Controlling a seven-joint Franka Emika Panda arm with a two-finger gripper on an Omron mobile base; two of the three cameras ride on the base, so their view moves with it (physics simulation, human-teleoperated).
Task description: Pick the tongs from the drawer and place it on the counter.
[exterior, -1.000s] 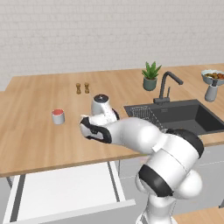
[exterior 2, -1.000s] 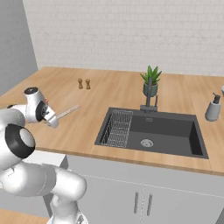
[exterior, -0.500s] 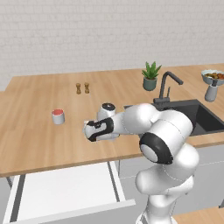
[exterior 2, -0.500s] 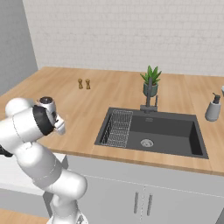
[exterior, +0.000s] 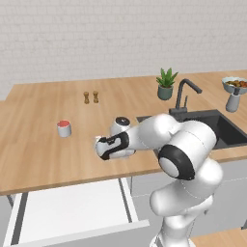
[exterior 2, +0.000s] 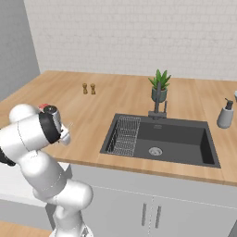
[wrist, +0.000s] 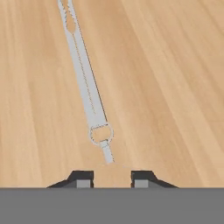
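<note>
The tongs [wrist: 85, 83] lie flat on the wood-grain counter [wrist: 175, 87], a thin silver strip running away from the hand, ring end nearest. My gripper [wrist: 112, 178] hovers just behind that ring end. Its two dark fingertips [wrist: 81, 178] stand apart with bare wood between them, so it is open and holds nothing. In the left base view the hand [exterior: 110, 146] sits low over the counter [exterior: 43, 159] near its front edge, above the pulled-out white drawer [exterior: 72, 207]. From the right base view a pale sliver of the tongs [exterior 2: 69, 125] pokes out past the gripper [exterior 2: 66, 137].
A small red-topped cup [exterior: 63, 128] stands to the left of the hand, two brown shakers [exterior: 90, 97] farther back. To the right are the black sink [exterior: 219, 128] with faucet [exterior: 184, 94], a potted plant [exterior: 166, 84], a dish rack [exterior 2: 124, 134] and a soap dispenser [exterior 2: 225, 114].
A second ago the tongs lay on the counter beyond the gripper. The arm has since shifted slightly and turned its wrist, and the tongs still rest on the wood.
</note>
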